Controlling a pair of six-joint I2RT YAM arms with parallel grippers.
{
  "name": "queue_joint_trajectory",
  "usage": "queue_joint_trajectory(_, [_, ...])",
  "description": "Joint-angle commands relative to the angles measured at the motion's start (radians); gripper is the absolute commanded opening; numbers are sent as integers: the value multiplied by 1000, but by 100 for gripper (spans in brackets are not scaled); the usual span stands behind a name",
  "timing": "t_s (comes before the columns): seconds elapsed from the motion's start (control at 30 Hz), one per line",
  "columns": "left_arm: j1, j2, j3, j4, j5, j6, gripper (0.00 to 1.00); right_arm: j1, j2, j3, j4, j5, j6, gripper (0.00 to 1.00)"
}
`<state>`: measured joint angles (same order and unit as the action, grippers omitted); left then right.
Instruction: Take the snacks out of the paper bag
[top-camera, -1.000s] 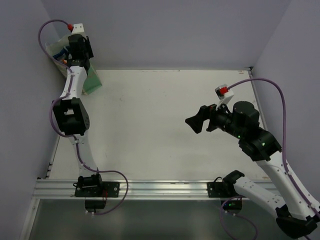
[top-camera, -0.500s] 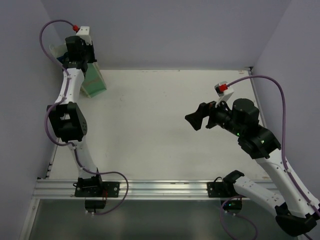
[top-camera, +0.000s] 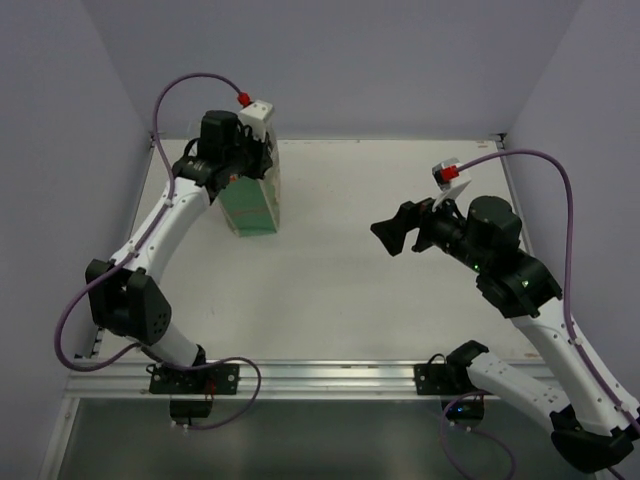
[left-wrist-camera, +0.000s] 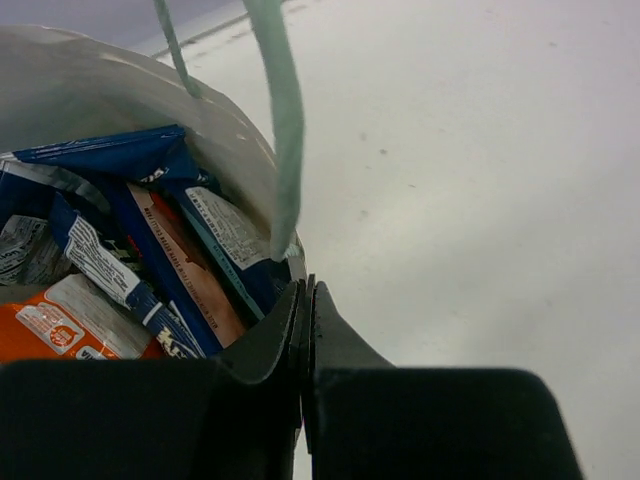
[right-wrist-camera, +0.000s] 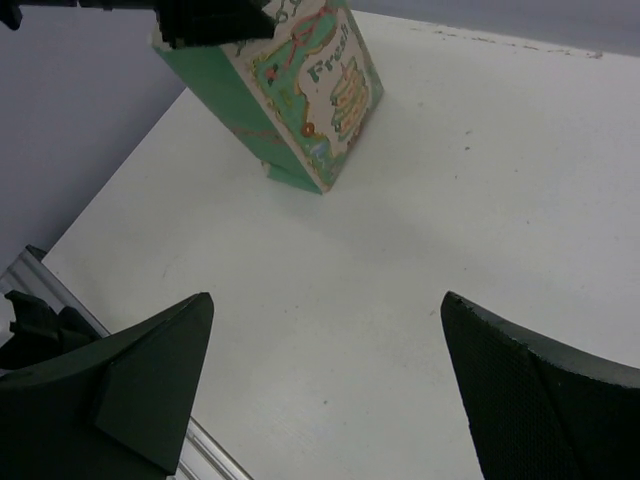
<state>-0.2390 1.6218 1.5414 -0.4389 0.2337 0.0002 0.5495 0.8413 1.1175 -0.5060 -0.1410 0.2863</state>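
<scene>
- Your left gripper (left-wrist-camera: 305, 290) now has its jaws fully closed, pinching the rim of the paper bag (top-camera: 252, 205). A second ago they stood partly open over the bag in the far-left corner.
- With that hold, the arm has swung the paper bag out of the corner and away from the left wall. It now sits on open counter (top-camera: 330, 290), in the far-left part but well nearer the middle.
- From the right wrist view the bag is tilted, not upright. You cannot tell whether its base rests flat on the counter or is partly lifted.
- The snacks (left-wrist-camera: 130, 250) are all inside. The left wrist view shows blue packets (left-wrist-camera: 110, 165) and an orange packet (left-wrist-camera: 55, 335) stacked against the cream inner wall. None has come out yet.
- Your right gripper (top-camera: 395, 238) has not changed. It is wide open, holding nothing, hovering over the right half of the counter and facing the bag, well apart from it.
- For the task, this looks like set-up only: the bag is now within the free arm's reach, so judge emptying as not yet begun.
- Watch the rim pinch, since thin paper could tear or slip if you tip the bag further.
</scene>
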Motion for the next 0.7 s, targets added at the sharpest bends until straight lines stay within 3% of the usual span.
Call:
queue_joint_trajectory(0.0, [-92,-137,-87,-58,-28,-63,0,3,-10,8,61,27,-27,99])
queue_joint_trajectory(0.13, [-183,-215,-187,-64,-31,-111,1,1,-5,7,58,40,-27,99])
queue_joint_trajectory(0.2, [-203,-223,-188,-80,-28,-124,8,1,-14,-2,63,40,-27,99])
queue_joint_trajectory(0.23, [-212,-229,-170,-87,-28,-127,34,1,-18,-5,64,40,-29,99])
queue_joint_trajectory(0.33, [-214,-253,-78,-106,-48,-149,76,1,-22,-8,52,50,-55,99])
queue_joint_trajectory(0.4, [-212,-258,-12,-126,-71,-164,86,1,-19,8,31,66,-74,99])
queue_joint_trajectory(0.43, [-212,-261,56,-136,-80,-172,96,3,-21,14,27,72,-78,99])
queue_joint_trajectory(0.53, [-212,-292,147,-172,-157,-210,100,1,-28,25,21,77,-84,99])
queue_joint_trajectory(0.67, [-209,-378,123,-201,-368,-258,100,3,-31,39,8,66,-81,99])
